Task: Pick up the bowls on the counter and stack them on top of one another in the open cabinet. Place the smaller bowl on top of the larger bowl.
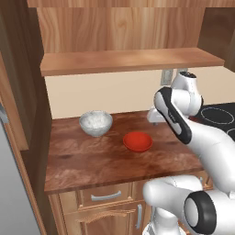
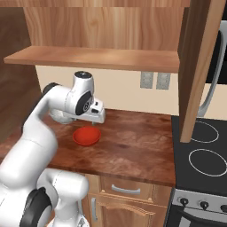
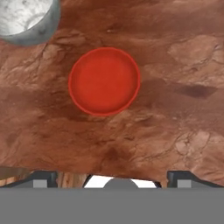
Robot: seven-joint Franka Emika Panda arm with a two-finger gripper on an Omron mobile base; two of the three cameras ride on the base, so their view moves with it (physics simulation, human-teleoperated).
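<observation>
Nearest the robot, the counter (image 1: 92, 160) ends in a straight front edge above light wooden drawers (image 1: 105, 196) with silver handles; its left edge meets a tall dark wooden side panel (image 1: 27, 114), and on the right it runs up against the black stovetop (image 2: 204, 150) with white ring markings. The gripper (image 3: 112, 177) hangs above the counter with its two fingertips (image 3: 43, 178) set wide apart and nothing between them; in the hand view it looks straight down on the wood grain and the red bowl, with part of the grey bowl at the upper left. Just beyond it sits the smaller bowl (image 1: 137, 141), red and shallow, upright on the counter near the middle, with clear wood on every side. Farther back and to the left stands the larger bowl (image 1: 96, 122), mottled grey-white, upright, apart from the red one and short of the cream back wall (image 1: 105, 96). Two wall outlets (image 2: 154, 80) are set in that wall toward the right. Above, the open cabinet (image 1: 128, 59) shows a flat shelf board with a straight front lip and a wood-grain back panel; its shelf holds nothing, leaving the whole width open. To the right, a cabinet side panel (image 2: 199, 66) hangs down over the stovetop's near edge. No writing or brand marks can be read anywhere.
</observation>
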